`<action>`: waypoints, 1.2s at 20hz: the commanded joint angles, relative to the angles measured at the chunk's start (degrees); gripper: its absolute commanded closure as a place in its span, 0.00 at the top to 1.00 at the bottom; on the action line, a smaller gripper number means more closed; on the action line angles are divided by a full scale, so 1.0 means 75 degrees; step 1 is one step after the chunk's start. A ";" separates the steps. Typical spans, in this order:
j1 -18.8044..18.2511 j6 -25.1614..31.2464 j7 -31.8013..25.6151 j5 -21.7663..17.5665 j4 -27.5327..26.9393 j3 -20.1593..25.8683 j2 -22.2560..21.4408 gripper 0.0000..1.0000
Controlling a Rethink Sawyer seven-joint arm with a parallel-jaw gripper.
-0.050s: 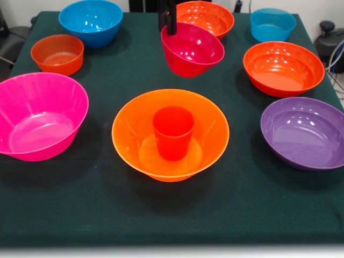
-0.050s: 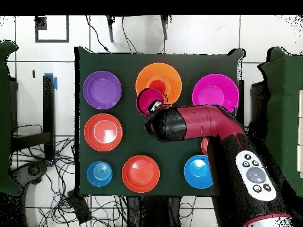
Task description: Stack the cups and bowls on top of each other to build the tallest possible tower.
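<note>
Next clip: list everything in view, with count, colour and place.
Places as in the front view.
pink bowl: one, large, near left
yellow-orange bowl: one, large, near centre
cup: one, orange-red, upright inside the yellow-orange bowl
purple bowl: one, near right
orange-red bowls: two, mid right, far centre
blue bowls: two, larger far left, smaller far right
small orange bowl: one, mid left
magenta bowl: one, tilted, behind centre
table: one, dark green cloth
arm: one, red and black
claw: one, black, gripping the magenta bowl's rim
</note>
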 commanded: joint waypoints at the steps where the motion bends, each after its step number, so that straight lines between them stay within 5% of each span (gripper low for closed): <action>1: -0.0048 0.0944 -0.2353 -0.0835 -0.0520 0.0359 0.0749 0.00; 24: -0.0282 0.1290 -0.2608 -0.1117 -0.0883 0.0690 0.1040 0.00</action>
